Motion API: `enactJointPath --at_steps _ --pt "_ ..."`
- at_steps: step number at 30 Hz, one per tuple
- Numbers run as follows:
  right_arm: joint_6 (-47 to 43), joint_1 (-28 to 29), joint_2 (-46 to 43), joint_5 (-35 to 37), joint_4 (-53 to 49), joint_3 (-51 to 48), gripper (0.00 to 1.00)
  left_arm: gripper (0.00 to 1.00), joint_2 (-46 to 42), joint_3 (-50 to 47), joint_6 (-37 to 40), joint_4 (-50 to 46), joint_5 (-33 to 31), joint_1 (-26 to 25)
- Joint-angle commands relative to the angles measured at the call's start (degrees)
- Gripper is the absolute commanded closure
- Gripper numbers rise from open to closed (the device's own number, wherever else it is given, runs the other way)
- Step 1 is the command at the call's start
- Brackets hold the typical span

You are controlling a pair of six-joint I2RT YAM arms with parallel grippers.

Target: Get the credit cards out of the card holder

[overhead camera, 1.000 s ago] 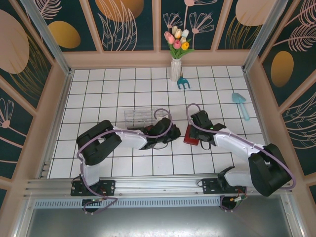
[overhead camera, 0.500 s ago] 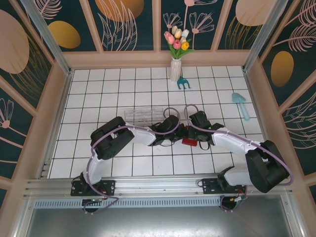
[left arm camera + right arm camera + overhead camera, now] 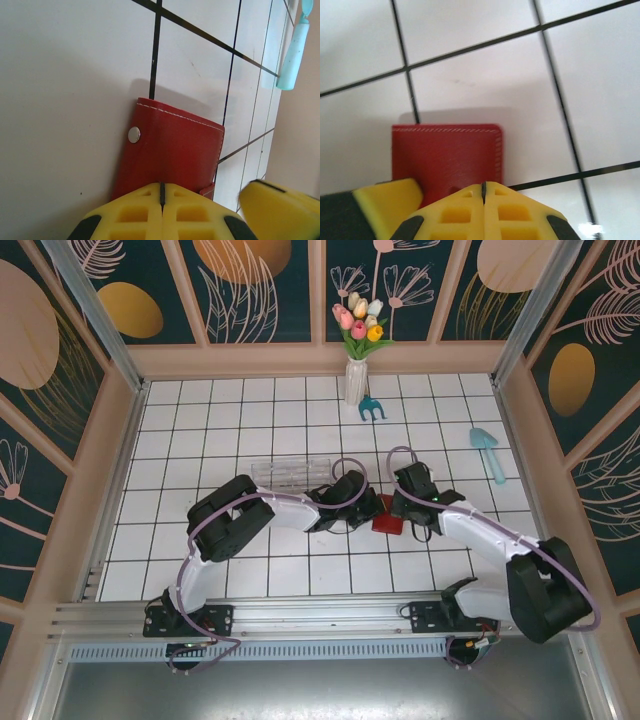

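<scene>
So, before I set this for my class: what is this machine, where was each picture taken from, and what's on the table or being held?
These are two robot arms bolted at the near edge of a tiled table. The wide picture looks down from above and behind them. The other two come from a camera on each wrist, so the yellow shapes at the bottom are fingers. The left end effector and right end effector each have their fingers closed together, at the edge of a red card holder that lies flat and snapped shut. Nothing is lifted off the table. Also on the table are a clear box, a vase of tulips, a small blue rake and a pale blue trowel.
</scene>
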Motion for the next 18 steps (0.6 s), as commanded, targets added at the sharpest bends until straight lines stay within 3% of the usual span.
enactJointPath --at_steps 1,7,10,12,18 --pt "1.69 -0.75 -2.23 3.32 -2.77 -1.41 1.00 1.00 4.70 -3.45 -2.19 -10.41 -0.29 -0.14" --pt "-1.48 0.51 -2.49 -2.81 0.60 -1.67 1.00 1.00 4.35 -3.37 -1.59 -9.20 -0.07 -0.09" --pt "-1.94 4.70 -2.24 -1.89 1.23 -0.78 0.79 1.00 4.43 -3.09 -1.47 -8.86 0.26 -0.12" --pt "-1.92 6.36 -1.72 -1.64 1.27 -0.23 0.73 1.00 4.41 -3.26 -1.56 -8.41 0.36 -0.13" --pt "-1.75 7.69 1.01 0.13 0.28 0.13 0.66 1.00 4.01 -2.77 -0.05 -6.95 1.70 -0.13"
